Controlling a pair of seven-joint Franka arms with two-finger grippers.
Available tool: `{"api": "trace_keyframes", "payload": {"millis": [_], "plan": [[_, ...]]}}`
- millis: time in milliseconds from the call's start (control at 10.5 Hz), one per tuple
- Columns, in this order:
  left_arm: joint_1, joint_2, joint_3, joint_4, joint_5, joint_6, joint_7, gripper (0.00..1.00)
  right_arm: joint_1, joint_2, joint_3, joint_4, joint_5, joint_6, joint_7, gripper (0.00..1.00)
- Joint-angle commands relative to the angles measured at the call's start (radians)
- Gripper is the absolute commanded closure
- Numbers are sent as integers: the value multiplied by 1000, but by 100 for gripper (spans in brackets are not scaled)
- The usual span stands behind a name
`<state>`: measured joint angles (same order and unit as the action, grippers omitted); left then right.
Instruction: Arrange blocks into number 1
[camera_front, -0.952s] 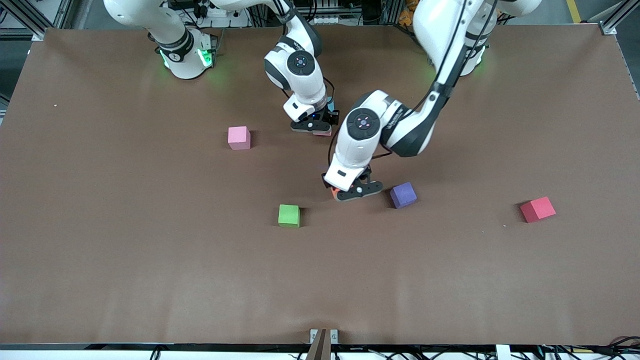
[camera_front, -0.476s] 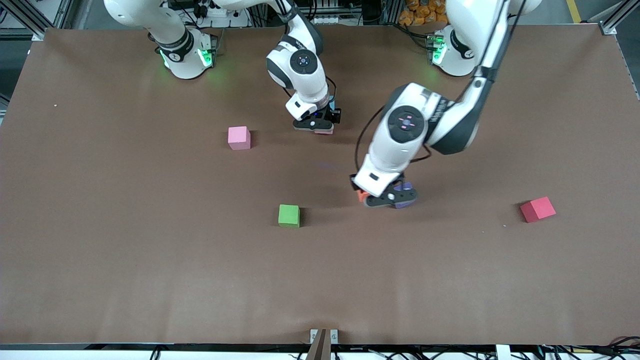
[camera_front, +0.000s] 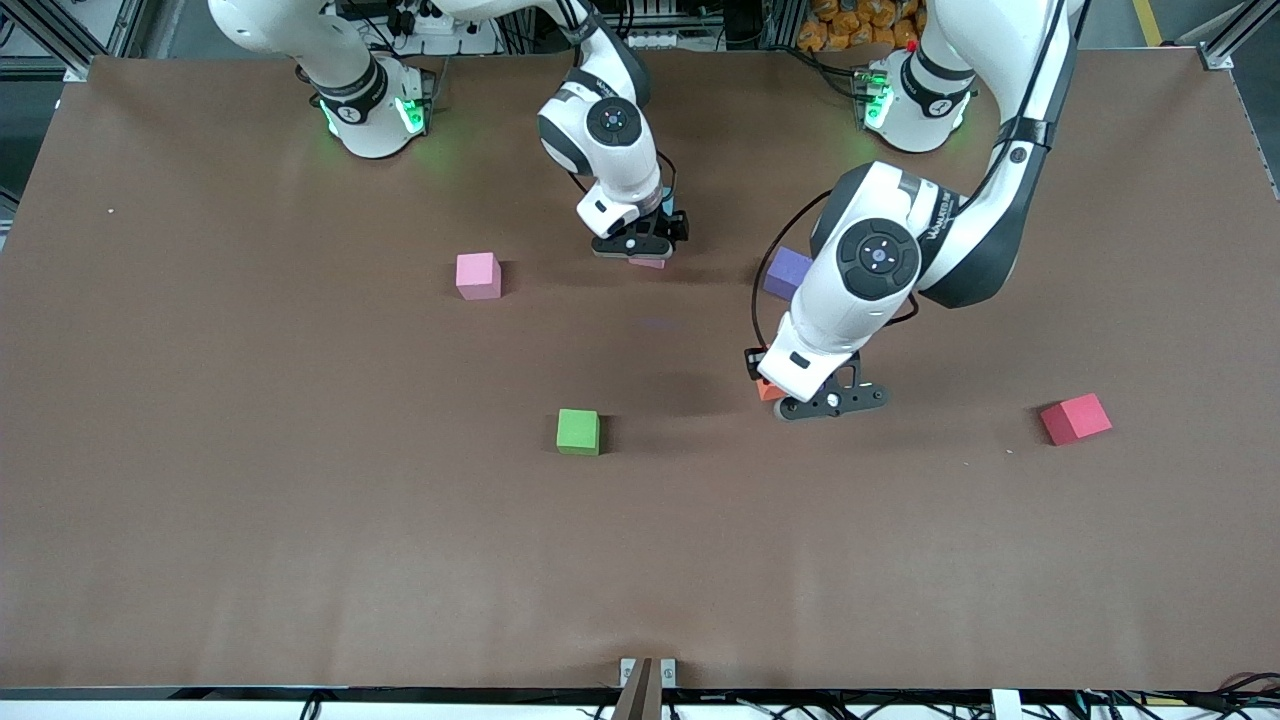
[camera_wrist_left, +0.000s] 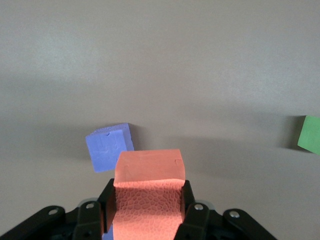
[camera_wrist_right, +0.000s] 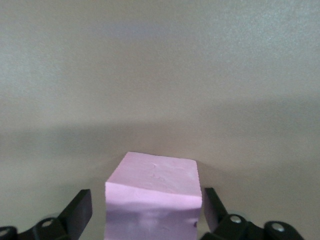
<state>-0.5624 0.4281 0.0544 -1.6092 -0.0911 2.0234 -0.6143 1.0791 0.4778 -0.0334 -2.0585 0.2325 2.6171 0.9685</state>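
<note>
The blocks we can count: two pink, one orange, two purple, plus a green cube (camera_front: 578, 431) and a red cube (camera_front: 1075, 419) on the table (camera_front: 300, 520). One pink block (camera_front: 478, 275) sits alone toward the right arm's end. The other pink block (camera_wrist_right: 153, 200) lies between the spread fingers (camera_wrist_right: 77, 210) of the right gripper (camera_front: 640, 243), which stand clear of its sides; in the front view we see only a sliver of it under the gripper. The left gripper (camera_front: 820, 398) is clamped on the orange block (camera_wrist_left: 148, 200), which is mostly hidden by the wrist in the front view. The orange block is lifted clear of the table. One purple block (camera_front: 789, 271) is partly covered by the left arm. A bit of light blue (camera_front: 668, 206) shows by the right gripper, too small for us to identify.
</note>
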Motion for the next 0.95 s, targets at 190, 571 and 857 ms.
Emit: {"api": "trace_keyframes", "payload": {"millis": [190,571,857], "plan": [[3,-46,-5,-29,-39,-52,-21,100,-164,-154,65,-116,-1,-17,-34,0],[-104,4,-44,-41,-39,-51,-33,100,-456,-205,109,-169,-1,-40,-330,0],[-236,70,-44,-34,-39,-31,-54,100,-620,-154,107,-115,-4,-29,-486,0]]}}
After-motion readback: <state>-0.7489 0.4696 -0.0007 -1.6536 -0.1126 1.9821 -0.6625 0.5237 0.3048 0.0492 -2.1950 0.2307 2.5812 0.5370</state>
